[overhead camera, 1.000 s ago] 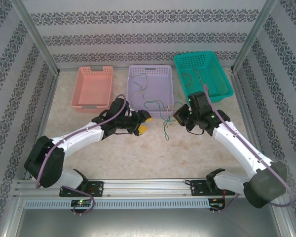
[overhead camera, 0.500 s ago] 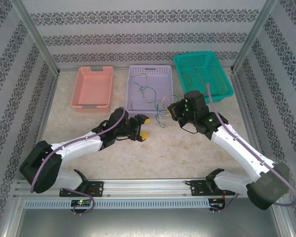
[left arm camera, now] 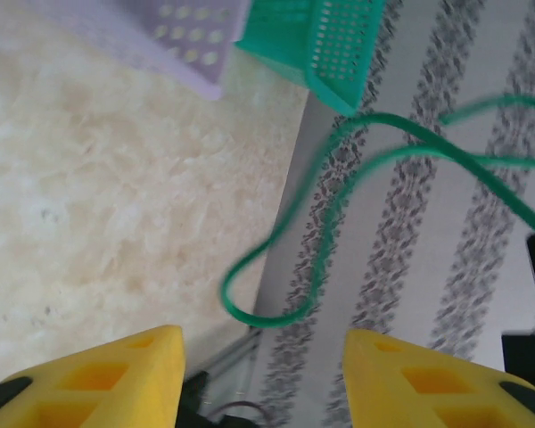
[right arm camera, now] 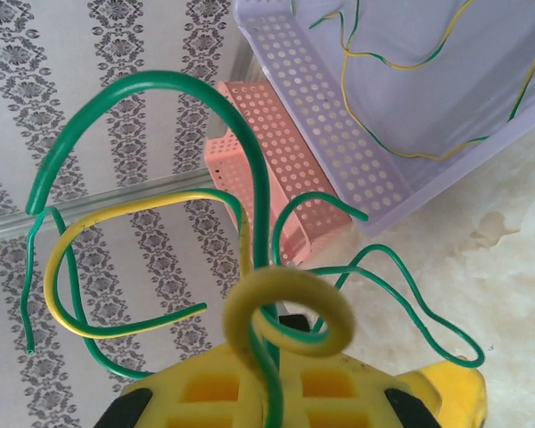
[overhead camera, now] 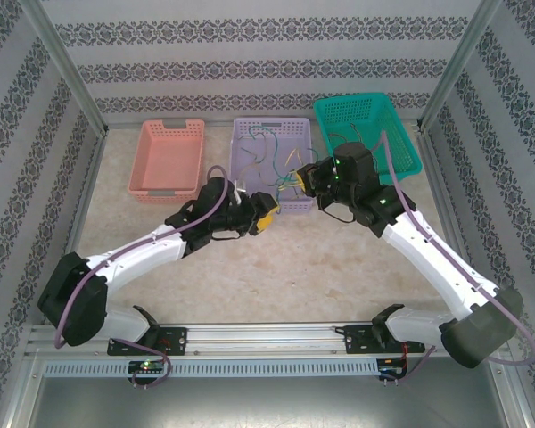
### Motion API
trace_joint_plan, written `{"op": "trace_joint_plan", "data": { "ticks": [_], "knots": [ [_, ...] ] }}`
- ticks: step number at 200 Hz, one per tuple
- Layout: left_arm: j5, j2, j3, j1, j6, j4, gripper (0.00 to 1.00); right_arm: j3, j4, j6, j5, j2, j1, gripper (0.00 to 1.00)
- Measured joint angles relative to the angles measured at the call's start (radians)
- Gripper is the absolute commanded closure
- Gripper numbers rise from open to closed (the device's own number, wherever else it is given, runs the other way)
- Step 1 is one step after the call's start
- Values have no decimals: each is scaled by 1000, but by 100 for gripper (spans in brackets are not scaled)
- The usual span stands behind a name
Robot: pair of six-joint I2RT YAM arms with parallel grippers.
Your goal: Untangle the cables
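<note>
A tangle of thin green and yellow cables [overhead camera: 281,168] hangs over the lavender basket [overhead camera: 250,129]. My right gripper [overhead camera: 297,180] is shut on this bundle. Close up, green and yellow-green cables [right arm camera: 250,223] loop out from its shut yellow jaws [right arm camera: 281,370]. A loose yellow-green cable [right arm camera: 401,107] lies inside the lavender basket [right arm camera: 330,116]. My left gripper [overhead camera: 263,218] hovers just front-left of the bundle, open. Its yellow fingers [left arm camera: 98,374] stand apart with nothing between them. A green cable [left arm camera: 339,196] loops in the air ahead of my left gripper [left arm camera: 263,348], apart from it.
A pink basket [overhead camera: 167,158] stands at the back left. The teal basket [overhead camera: 401,152] at the back right holds two dark cables [overhead camera: 346,138]. Patterned walls and metal posts enclose the beige table [overhead camera: 276,267].
My right gripper has carried the cable bundle up and back over the lavender basket. The left gripper has followed toward it and its jaws have narrowed somewhat.
</note>
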Motion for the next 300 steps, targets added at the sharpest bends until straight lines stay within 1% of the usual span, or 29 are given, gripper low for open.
{"op": "trace_joint_plan", "data": {
  "ticks": [17,27,55,85,110,124,159,178,194,200,212,230,249,259,269,300],
  "knots": [
    [-7,-27,29,0,147,-32,35,8,-8,24,0,4,2,100],
    [-15,-42,32,0,214,-47,32,13,-11,33,0,9,2,100],
    [-21,-39,54,0,373,-105,31,37,-24,59,0,26,13,100],
    [-21,-8,80,0,474,-129,30,44,-30,95,-6,28,15,100],
    [-19,11,96,0,520,-131,30,44,-30,120,-9,29,15,100],
    [-19,24,109,0,534,-131,32,44,-29,134,-11,29,22,100],
    [-17,69,151,-2,558,-131,40,45,-21,163,-19,30,33,100],
    [-17,88,158,-2,563,-130,48,45,-17,181,-19,30,33,100],
    [-16,98,158,-2,570,-130,62,45,-14,189,-19,30,33,100],
    [-16,101,159,-2,575,-130,71,45,-14,193,-19,30,33,100],
    [-16,106,161,-2,579,-131,83,45,-14,196,-18,30,33,100],
    [-17,107,164,-2,580,-131,88,45,-14,199,-18,29,32,100],
    [-17,106,164,-2,584,-135,96,45,-19,188,-18,24,14,100],
    [-16,101,164,-2,592,-150,99,44,-24,177,-22,15,-17,100],
    [-16,91,164,-2,602,-173,100,42,-30,161,-24,0,-62,100],
    [22,29,146,-2,640,-230,100,34,-62,89,-48,-64,-267,100]
  ]
}}
